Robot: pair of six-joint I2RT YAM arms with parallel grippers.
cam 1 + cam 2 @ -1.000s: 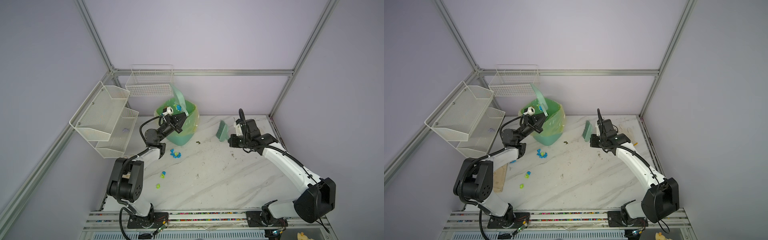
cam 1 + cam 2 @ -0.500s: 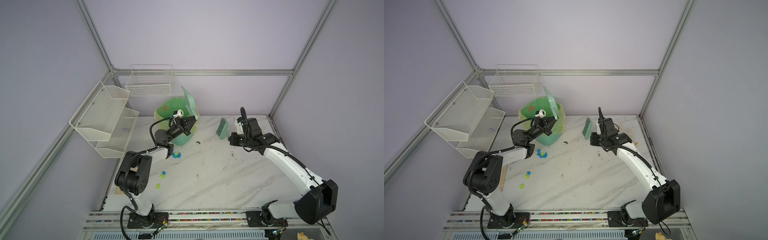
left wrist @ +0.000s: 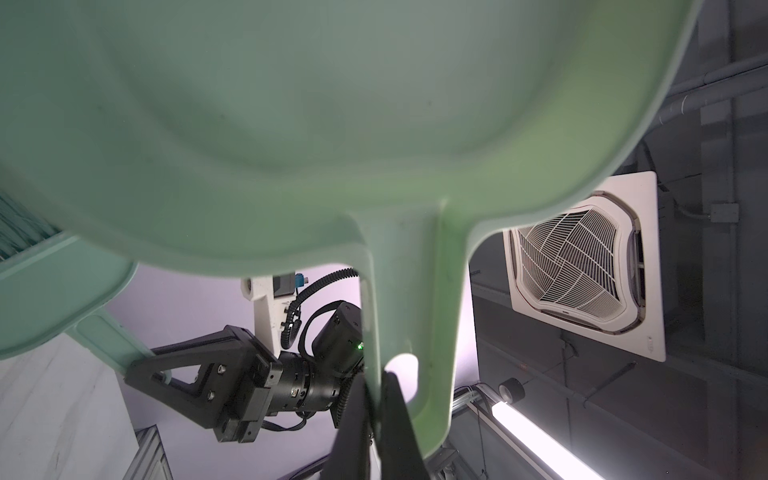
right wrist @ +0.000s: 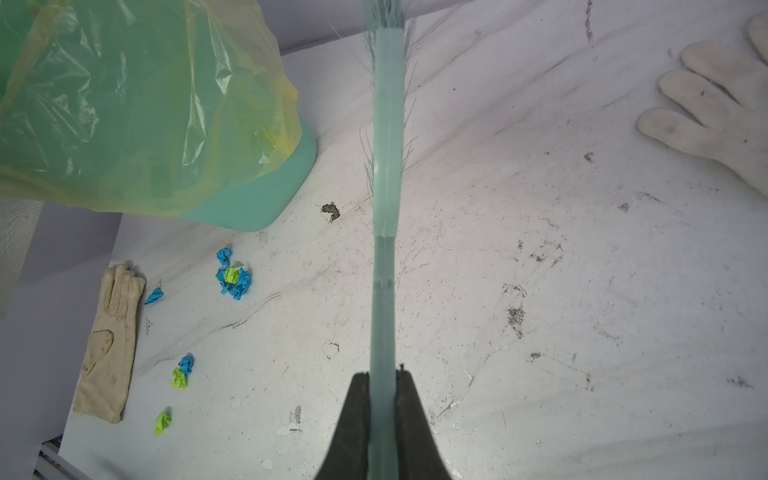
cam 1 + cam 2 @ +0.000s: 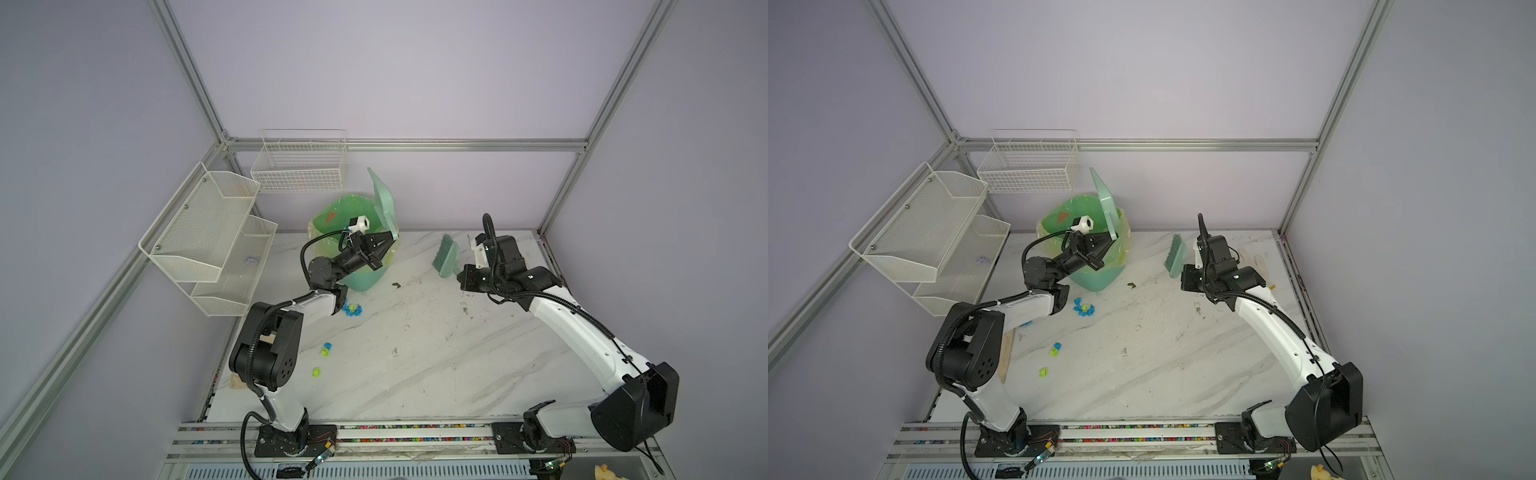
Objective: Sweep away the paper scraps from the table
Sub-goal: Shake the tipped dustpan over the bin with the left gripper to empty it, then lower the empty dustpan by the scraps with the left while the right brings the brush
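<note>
A: What does the right wrist camera catch that the top views barely show?

B: Two gloves: a beige knit glove (image 4: 110,345) lying flat by the edge of the table (image 4: 540,291), and a white glove (image 4: 715,112) well apart from it. Also the right gripper (image 4: 383,378) pinched onto the thin handle of the teal brush (image 4: 386,166), seen edge-on, stray bristles splaying.

A: And the paper scraps (image 4: 232,278)?

B: Crumpled blue and yellow-green wads on the scuffed, grey-veined table. A cluster sits near the foot of the bin (image 4: 249,208) (crinkly yellowish liner (image 4: 145,104) over smooth green plastic), and others lie scattered nearer the left arm's base.

A: The left wrist view?

B: Only it shows the left gripper (image 3: 376,386) clamped on the looped handle of the smooth mint dustpan (image 3: 332,124), a louvred ceiling vent (image 3: 582,266) behind. In both top views the dustpan (image 5: 384,203) stands on edge at the bin's rim.
</note>
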